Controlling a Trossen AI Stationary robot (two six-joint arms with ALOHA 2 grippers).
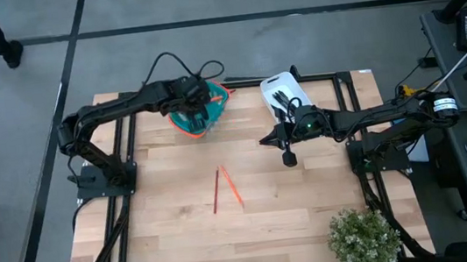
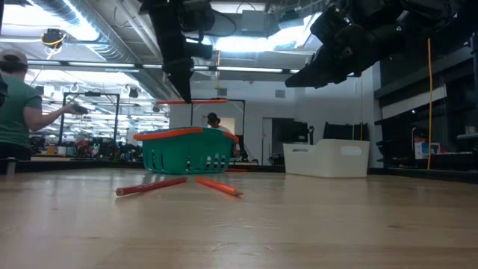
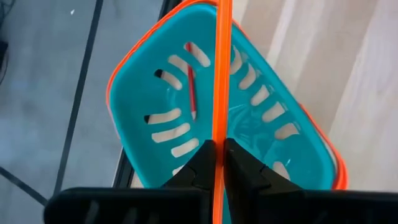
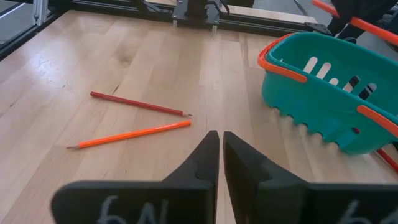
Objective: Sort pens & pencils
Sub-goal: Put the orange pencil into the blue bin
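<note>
Two pencils [image 1: 225, 187] lie on the surface [image 1: 175, 235]. My right gripper [image 1: 289, 158] hangs nearby, jaws shut, empty. Farther off, my left gripper [image 1: 195, 105] pinches an orange pencil [image 3: 221, 81] over the teal basket [image 1: 206, 121]. Pens [image 1: 284, 100], I think, fill the white bin [image 1: 274, 82].

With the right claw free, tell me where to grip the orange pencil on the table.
Grip the orange pencil at mid-shaft, coming straight down, fingers across its length. It lies flat on the bare table, its upper end close to the red pencil, so stay toward the lower half.
</note>
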